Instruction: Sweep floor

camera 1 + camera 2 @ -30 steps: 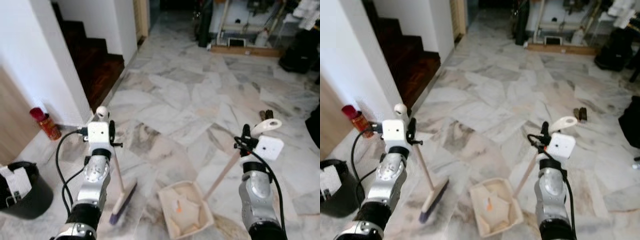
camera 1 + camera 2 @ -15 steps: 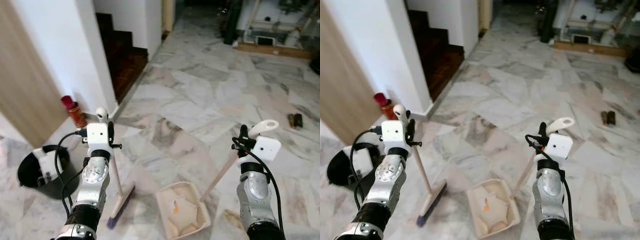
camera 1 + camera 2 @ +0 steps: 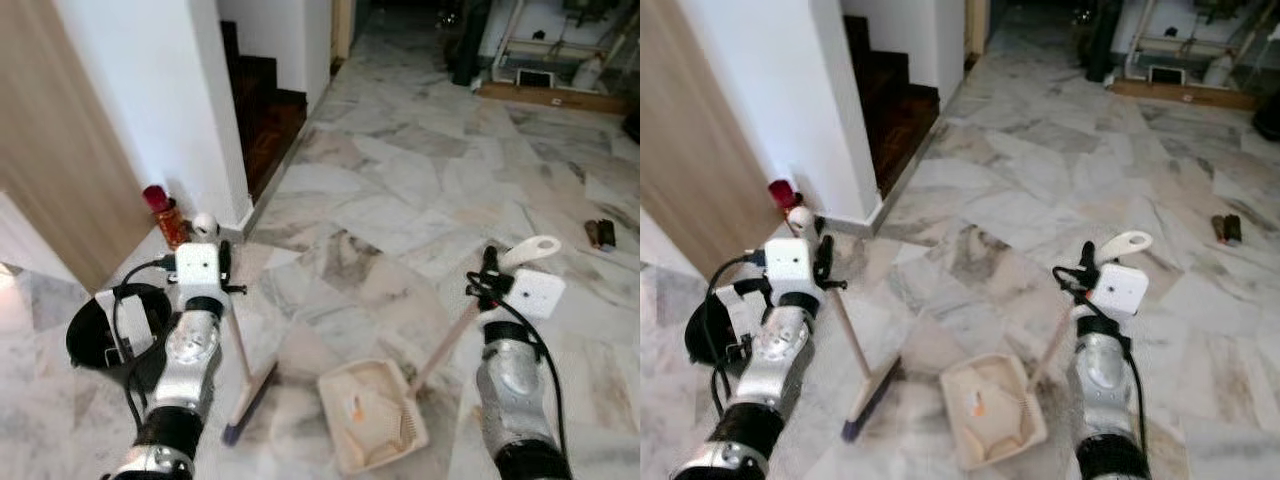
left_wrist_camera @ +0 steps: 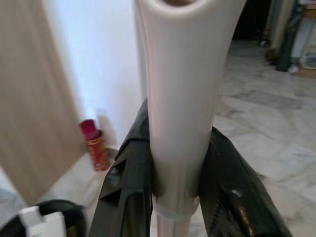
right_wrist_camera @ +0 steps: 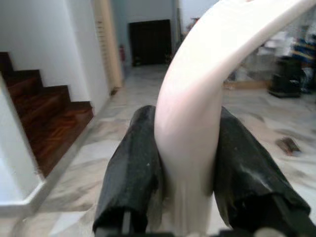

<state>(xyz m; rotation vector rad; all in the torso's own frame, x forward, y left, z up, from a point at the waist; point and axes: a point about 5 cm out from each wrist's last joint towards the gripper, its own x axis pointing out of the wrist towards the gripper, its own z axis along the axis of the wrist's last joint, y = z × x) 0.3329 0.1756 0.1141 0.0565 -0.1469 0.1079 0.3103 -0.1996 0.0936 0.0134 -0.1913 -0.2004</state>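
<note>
Marble floor [image 3: 420,190], pale, veined. Left end effector [image 3: 222,272] clamped on broom [image 3: 244,385] handle, head on floor at 7 o'clock, angled to sweep. Right end effector [image 3: 490,275] clenched round dustpan [image 3: 372,415] handle, pan flat at 6 o'clock, mouth toward bristles, likely for catching debris. Black bin [image 3: 110,335] at 9 o'clock.

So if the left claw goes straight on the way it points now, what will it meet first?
Probably the white wall by the red can. The left claw, shut on the broom, looks past the handle over and to the right of the can; depth is unclear.
</note>
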